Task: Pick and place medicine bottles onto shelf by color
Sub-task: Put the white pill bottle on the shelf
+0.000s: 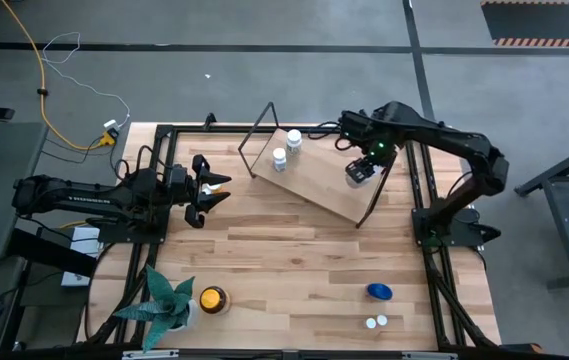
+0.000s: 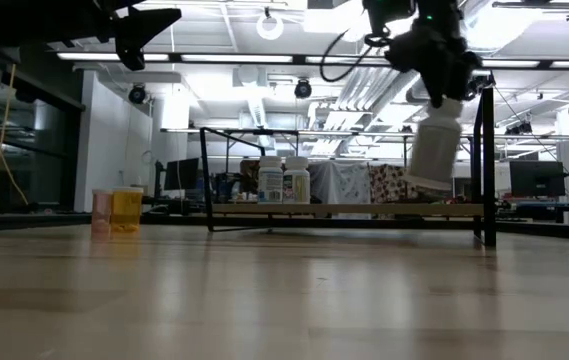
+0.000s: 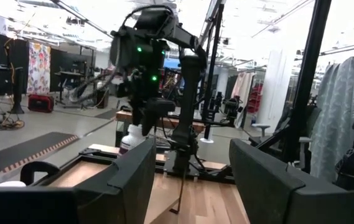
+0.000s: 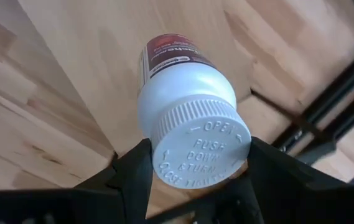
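White bottle (image 4: 186, 102) gripped at its cap by the right end effector (image 1: 362, 172), hanging tilted above the shelf (image 1: 314, 185) near its right wire end frame, base not touching the board. Two more white bottles (image 1: 286, 149) stand together on the shelf toward its left end. Blue bottle (image 1: 379, 291) and two small white ones (image 1: 376, 322) lie on the worktop (image 1: 294, 260), well in front of the shelf. Left end effector (image 1: 214, 191) waits left of the shelf, fingers apart, holding nothing.
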